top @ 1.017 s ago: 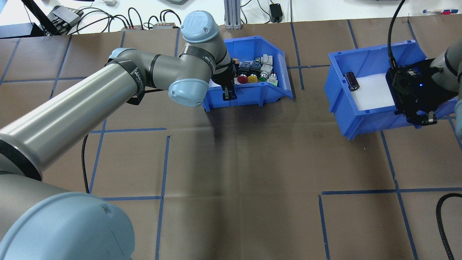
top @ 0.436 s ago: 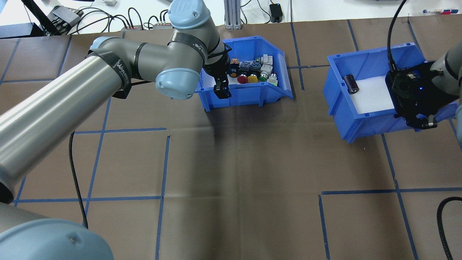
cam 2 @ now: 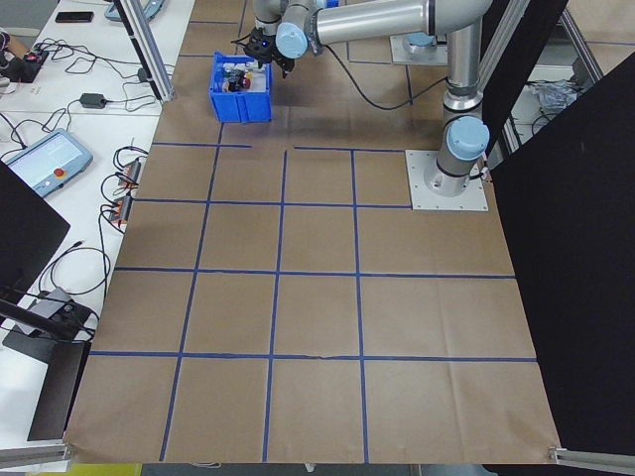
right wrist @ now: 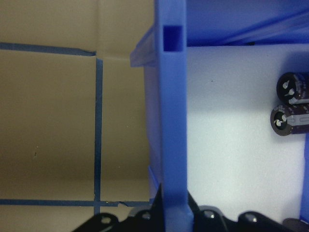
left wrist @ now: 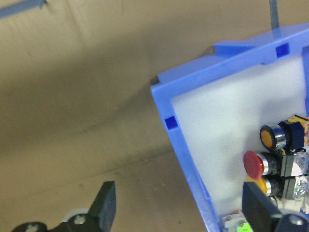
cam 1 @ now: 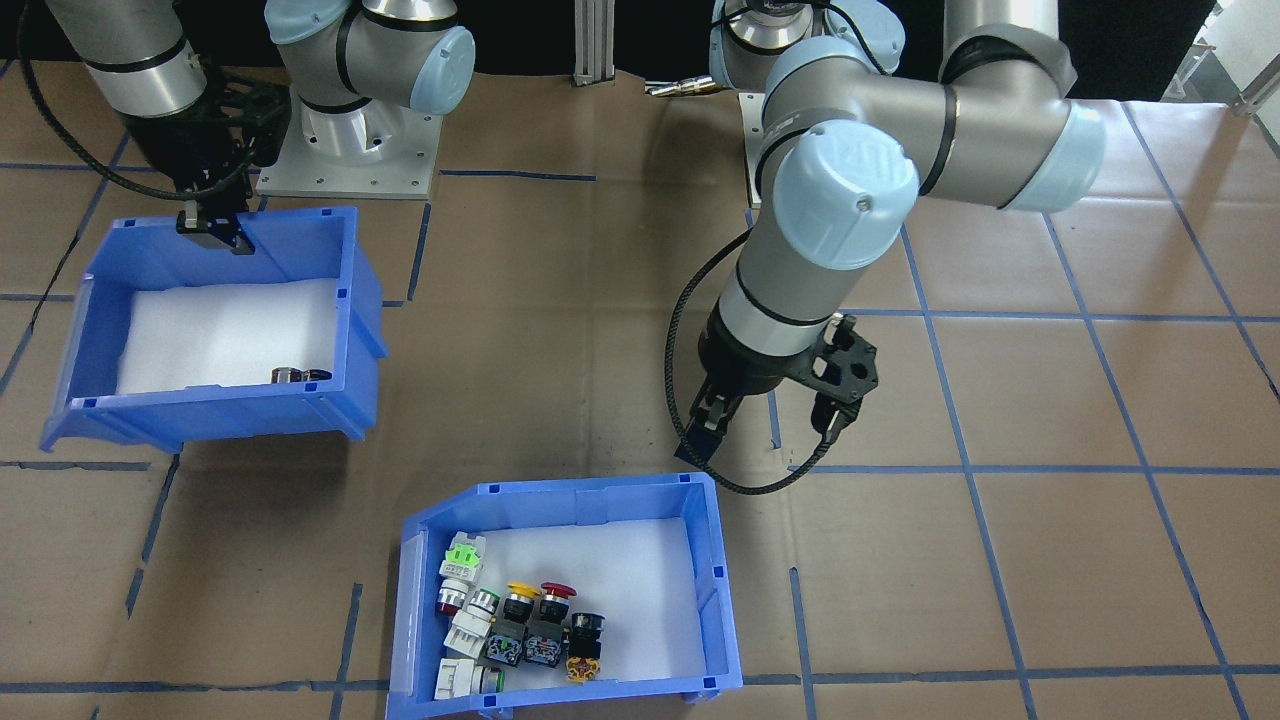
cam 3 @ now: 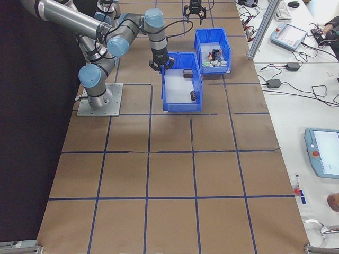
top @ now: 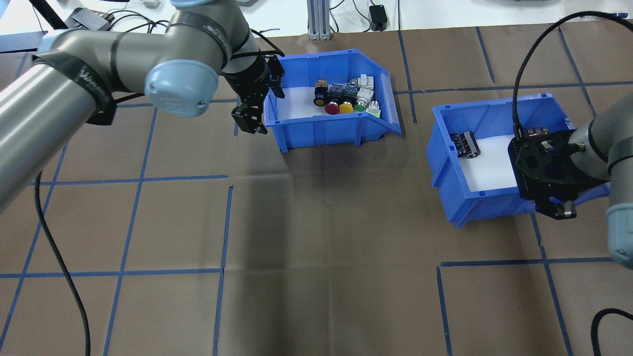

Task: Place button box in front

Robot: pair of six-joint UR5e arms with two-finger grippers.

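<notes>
The button box [top: 321, 131] is a blue bin with white foam and a cluster of red, yellow, green and black push buttons [top: 346, 101]; it stands on the table at the far middle. My left gripper [top: 250, 120] hangs open just off the box's left end. In the left wrist view its fingers [left wrist: 105, 203] straddle the end wall of the box [left wrist: 183, 145] from above, holding nothing. My right gripper [top: 557, 209] is shut on the near wall of the other blue bin [top: 447, 163], which holds dark cylinders [top: 467, 144].
Brown paper with a blue tape grid covers the table [top: 321, 257]. Cables, power bricks and an aluminium post [top: 319, 20] line the far edge. A black cable [top: 610, 321] loops in at the near right. In the front-facing view both arm bases [cam 1: 345, 150] stand at the top.
My left gripper has moved left, off the button box's near wall and past its left end; the box stayed put. My right gripper has pulled the other bin nearer and leftward.
</notes>
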